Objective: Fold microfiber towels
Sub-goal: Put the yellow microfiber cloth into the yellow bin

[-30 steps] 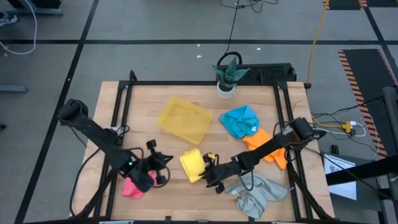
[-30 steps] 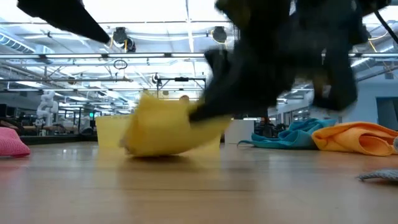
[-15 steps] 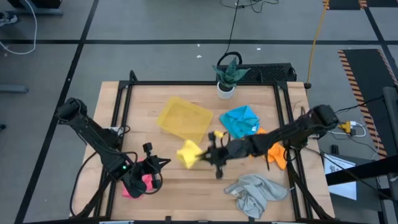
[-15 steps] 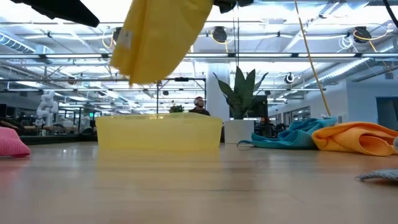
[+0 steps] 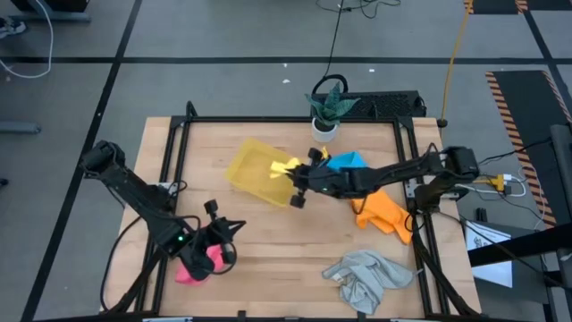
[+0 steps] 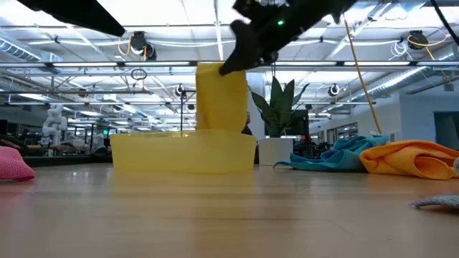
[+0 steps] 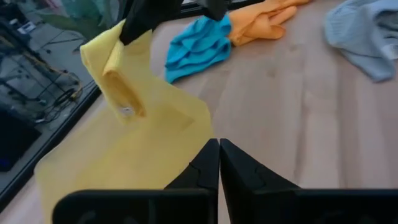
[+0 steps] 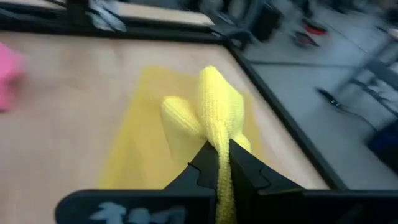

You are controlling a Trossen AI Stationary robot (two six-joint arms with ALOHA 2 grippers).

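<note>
Right hand, clamped on the folded yellow towel, holds it hanging above the translucent tray (left hand, fingers pressed together, empty beside the pink towel).

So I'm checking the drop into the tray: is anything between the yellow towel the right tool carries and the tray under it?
Nothing visible. The right tool holds the yellow towel hanging over the yellow tray, with open air below it. The plant pot stands behind the tray, and the blue towel lies beside it.
</note>
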